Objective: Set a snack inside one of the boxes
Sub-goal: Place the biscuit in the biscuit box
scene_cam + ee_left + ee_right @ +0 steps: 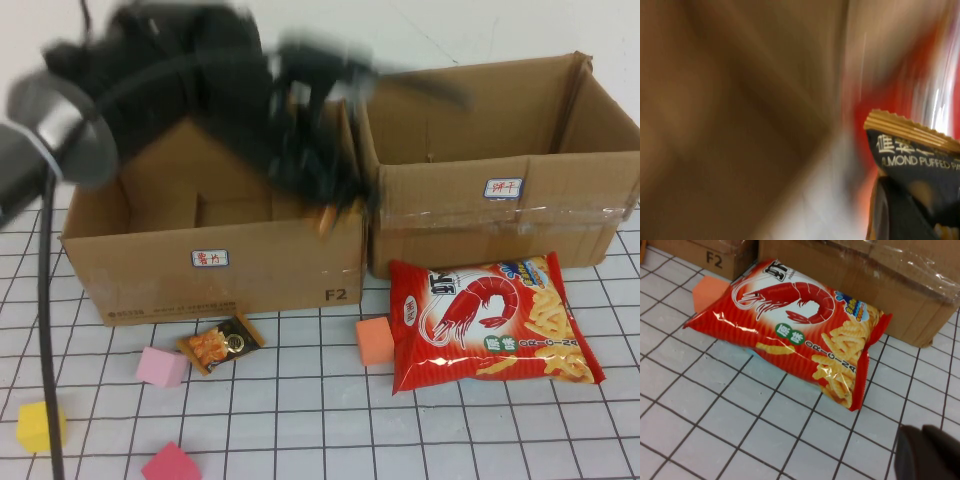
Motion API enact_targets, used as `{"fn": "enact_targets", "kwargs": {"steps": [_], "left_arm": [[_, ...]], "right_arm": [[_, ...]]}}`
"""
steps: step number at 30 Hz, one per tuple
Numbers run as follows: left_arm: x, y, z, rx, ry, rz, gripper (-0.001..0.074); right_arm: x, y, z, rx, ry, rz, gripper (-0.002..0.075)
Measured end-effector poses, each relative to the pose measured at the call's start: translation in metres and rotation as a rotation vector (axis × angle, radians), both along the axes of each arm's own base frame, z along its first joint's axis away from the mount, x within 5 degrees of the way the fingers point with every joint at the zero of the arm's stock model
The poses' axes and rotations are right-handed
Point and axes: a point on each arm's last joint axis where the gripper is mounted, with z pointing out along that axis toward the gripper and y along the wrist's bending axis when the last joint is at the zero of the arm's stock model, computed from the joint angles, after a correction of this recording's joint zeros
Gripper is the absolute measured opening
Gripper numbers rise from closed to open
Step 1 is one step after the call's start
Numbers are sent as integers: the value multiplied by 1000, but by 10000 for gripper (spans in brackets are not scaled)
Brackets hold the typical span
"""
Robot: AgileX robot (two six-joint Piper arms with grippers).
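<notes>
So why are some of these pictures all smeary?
High view: the left arm over the boxes is smeared by motion, while the red bag and blocks look sharp. Left wrist view: nearly all streaks, only the dark packet reads clearly. Right wrist view: crisp, with glare on the bag's foil and on the tape.

A staged robot test bench, lab-like rather than a home or shop. The worktop is a white sheet ruled with a black grid. Two open cardboard boxes with small handwritten labels fill the upper half of the frame. Foam blocks in pink and yellow at lower left and orange right of centre lie loose beside snack bags, laid out as props.
</notes>
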Motion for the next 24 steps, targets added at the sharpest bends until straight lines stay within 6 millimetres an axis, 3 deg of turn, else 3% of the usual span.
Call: {"fn": "enact_targets", "kwargs": {"steps": [3, 6, 9, 14, 16, 19, 22, 24], "left_arm": [[16, -12, 44, -228, -246, 36, 125], [32, -23, 61, -412, -390, 79, 125], [51, -35, 52, -499, -450, 110, 125], [83, -55, 3, -463, -434, 112, 136], [90, -61, -16, -427, -396, 97, 206], [96, -65, -31, -374, -380, 69, 415], [95, -65, -28, -351, -381, 50, 599], [91, -63, -18, -307, -374, 13, 630]], "right_arm": [[0, 0, 0, 0, -1, 0, -1], [0, 0, 0, -2, -2, -1, -1], [0, 0, 0, -2, -6, -3, -1], [0, 0, 1, -2, -7, -4, -1], [0, 0, 1, -2, -9, -4, -1], [0, 0, 1, -2, -9, -4, -1], [0, 0, 1, -3, -9, -4, -1], [0, 0, 1, -6, -10, -2, -1]]}}
